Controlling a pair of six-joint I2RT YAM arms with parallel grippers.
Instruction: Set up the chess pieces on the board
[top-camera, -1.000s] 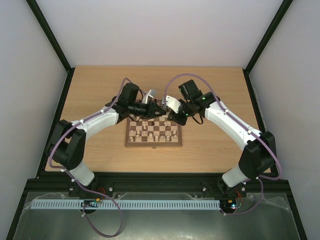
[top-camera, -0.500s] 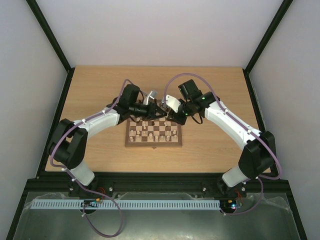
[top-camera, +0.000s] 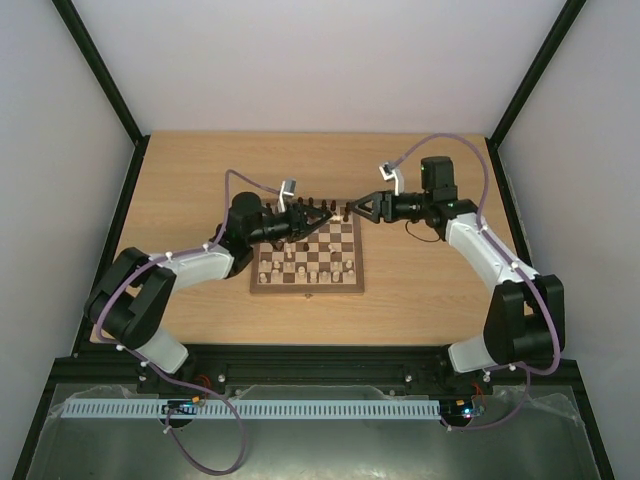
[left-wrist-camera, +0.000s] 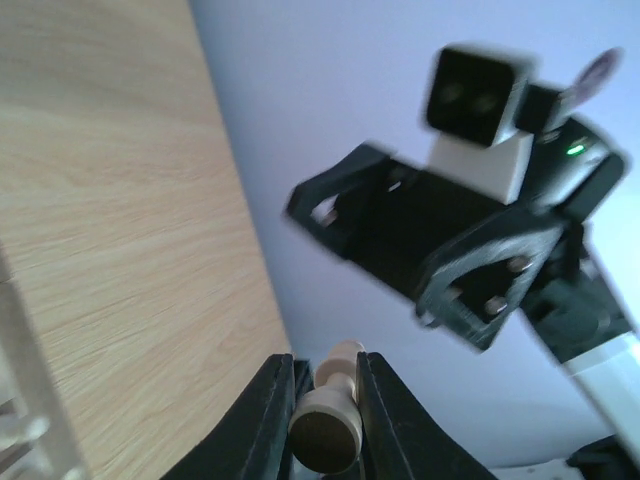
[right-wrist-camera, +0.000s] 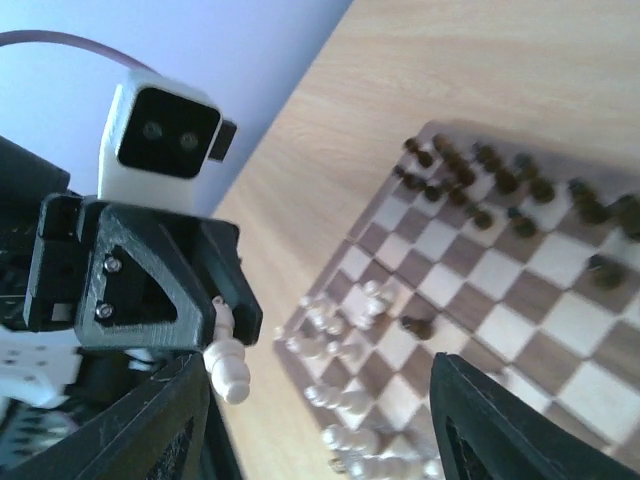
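Note:
The board lies mid-table, with pale chess pieces on its near rows and dark ones along the far edge. One dark piece stands among the middle squares. My left gripper hovers above the board's far edge, shut on a pale pawn-like piece; the same piece shows head-up between its fingers in the right wrist view. My right gripper faces it from the right, a short gap away. It is open and holds nothing.
Light wood tabletop surrounds the board on all sides. A black frame edges the table left and right, with pale walls beyond. Both arms arch over the board's far corners.
My right gripper has opened wide and drawn back to the right, away from the pale piece. The left gripper has stayed shut on that piece, and its arm has swung lower and leftward.

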